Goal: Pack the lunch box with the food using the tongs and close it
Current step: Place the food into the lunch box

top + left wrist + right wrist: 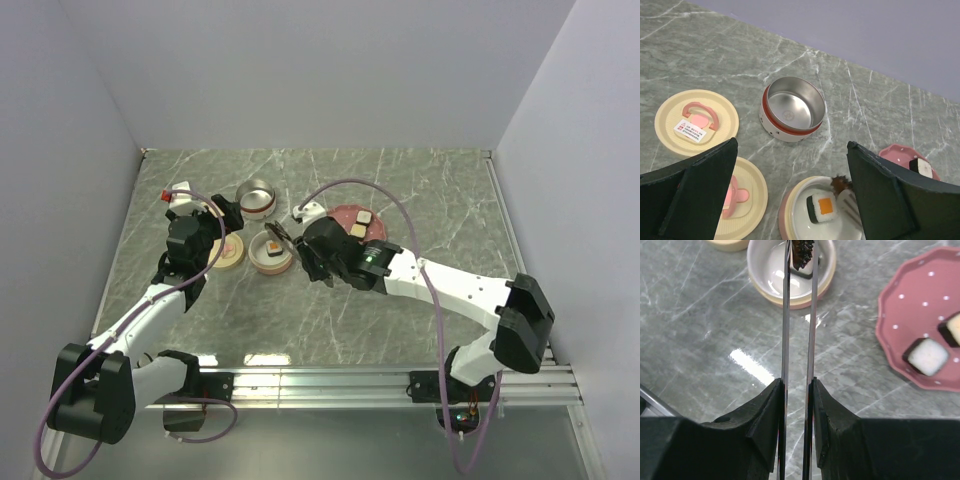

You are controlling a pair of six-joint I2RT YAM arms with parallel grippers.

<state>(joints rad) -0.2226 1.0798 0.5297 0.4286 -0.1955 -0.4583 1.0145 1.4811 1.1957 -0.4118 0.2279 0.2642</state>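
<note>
We see a grey-green marble table [330, 330], and we take the round cream bowl with a pink band [762, 287], one section of the lunch box, as our mark. To the right of this bowl lies the pink scalloped plate with white dots [910, 305]. To the left of the bowl lie a round cream lid with a pink handle [670, 117] and a second such lid [752, 190]. Behind the bowl stands a steel section with a red band [775, 127], with nothing in it.

The left gripper [792, 142] hangs left of the bowl, above the lids, with its jaws spread wide and nothing between them. The right gripper [796, 385], on the near right of the bowl, is closed on the long thin grey metal tongs [785, 315]. Their tips reach over the bowl and pinch the dark brown oblong piece [803, 252]. In the bowl lies a white-and-dark block with an orange top [821, 207].

In our judgement the dark piece is held only at the very ends of the tongs. If the grip loosens too early or the arm swings, the piece may strike the rim and roll onto the table. The tips could also push the bowl, because nothing holds it.

We count one plate, two lids, two sections, one pair of tongs and four food pieces. Of these, two white blocks [927, 356] are on the plate.
</note>
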